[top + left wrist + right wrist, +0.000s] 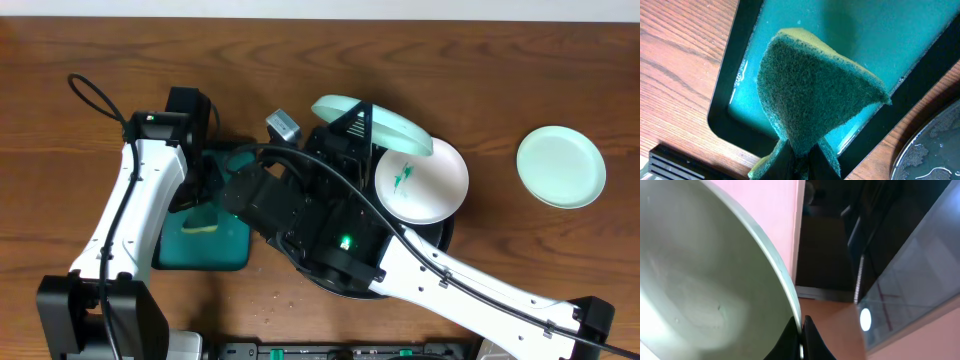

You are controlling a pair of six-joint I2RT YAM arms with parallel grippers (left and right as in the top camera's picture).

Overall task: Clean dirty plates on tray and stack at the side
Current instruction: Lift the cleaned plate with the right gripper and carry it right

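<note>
A pale-mint round shallow plate (380,122) is gripped by its rim in the right hand (801,341), whose two fingers are pinched narrowly on the edge. This plate is held on a tilt above the far part of the large round black tray (446,232). In the right wrist view almost all of its disc is spread out to one side of the fingertips, and only the thin rim passes between them.

A white round plate (425,180), marked with a teal-green smear (403,177), is laid flat on the right part of the black tray, just beside and below the raised plate. No hand is on it. A third plate of plain pale mint (561,166) is set flat on the brown wood-grain desk (500,80), well apart to the right of the black tray and well apart from both hands.

The left hand (800,162) is closed on a green scouring sponge with a yellow backing (815,95). The sponge is pinched around its middle, and its rough green face is fanned out in front of the fingers. It is held over the teal-green rectangular tray with a black border (880,40), which is placed just to the left of the black tray. The sponge is clear of that tray's floor. A wet patch of the black tray is seen at the lower right corner of the left wrist view.
</note>
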